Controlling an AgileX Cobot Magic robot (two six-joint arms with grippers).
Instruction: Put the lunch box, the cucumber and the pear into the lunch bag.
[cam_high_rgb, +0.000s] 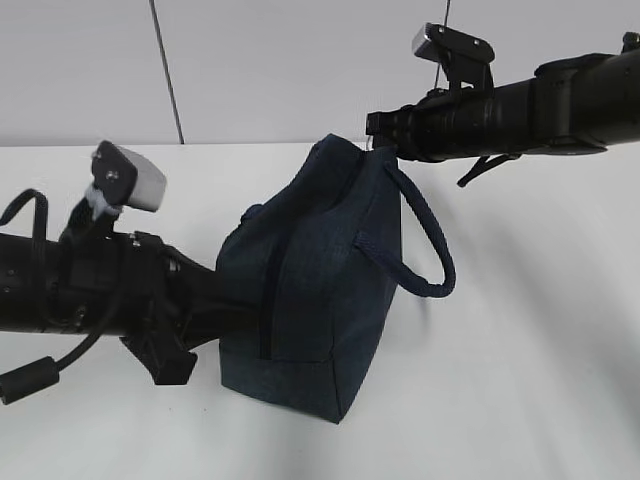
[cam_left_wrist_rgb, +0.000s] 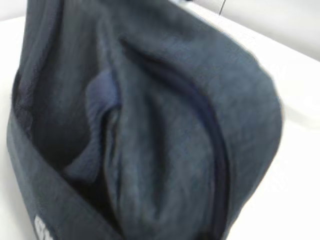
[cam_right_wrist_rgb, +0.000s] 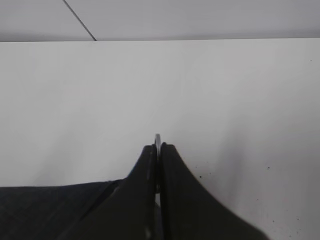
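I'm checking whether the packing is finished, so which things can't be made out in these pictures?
- Inside of the lunch bag: hidden in every view by its own fabric, so no contents show.
- Left gripper: in the exterior view its tip is dark against the dark bag; the left wrist view shows only blurred fabric.
- What the right gripper pinches: only a thin metal edge shows between its closed fingers.

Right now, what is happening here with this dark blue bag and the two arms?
The lunch bag stands on the white table, its zip looking closed. The right gripper is shut on a thin metal ring at the bag's top corner. The left gripper is pressed against the bag's other side, its fingers in front of the fabric. No lunch box, cucumber or pear is visible.
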